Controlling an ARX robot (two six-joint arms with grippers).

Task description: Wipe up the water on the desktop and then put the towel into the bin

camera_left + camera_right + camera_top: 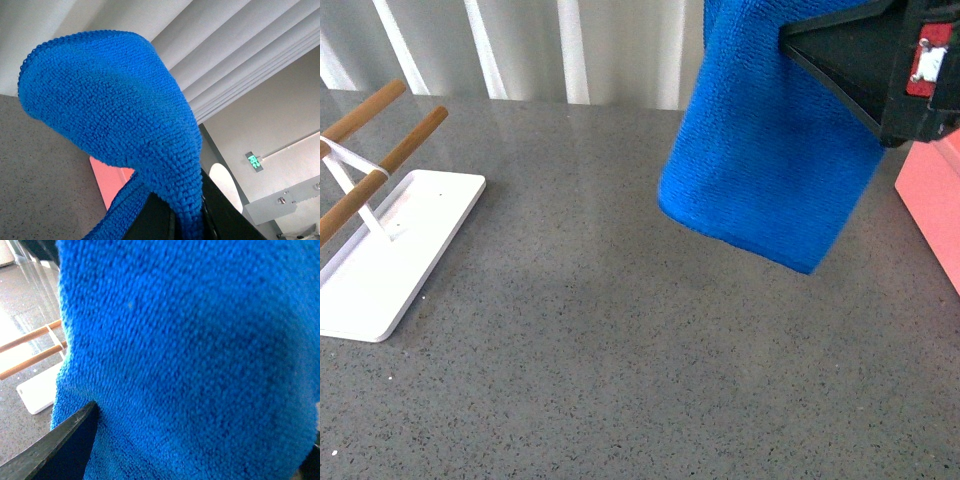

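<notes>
The towel [760,150], a single blue cloth, hangs in the air over the far right part of the desktop [620,350]. Its lower edge is off the surface and its top runs out of the front view. The left gripper [187,222] pinches it: in the left wrist view a fold is squeezed between two dark fingers [155,220], and the rest of the cloth bulges up and over them. The right gripper [790,40] reaches in from the right as a black wedge, with its tip against the towel's upper part. In the right wrist view the cloth fills nearly everything, with one dark finger [65,445] lying against it. Whether that claw is spread or closed on the cloth cannot be told. One salmon-pink bin [935,200] stands just to the right of the hanging towel, partly cut off by the frame edge. Well apart, at the left of the desktop, lies one flat white tray [410,240] carrying two wooden rods [395,150], which are slanted and side by side.
</notes>
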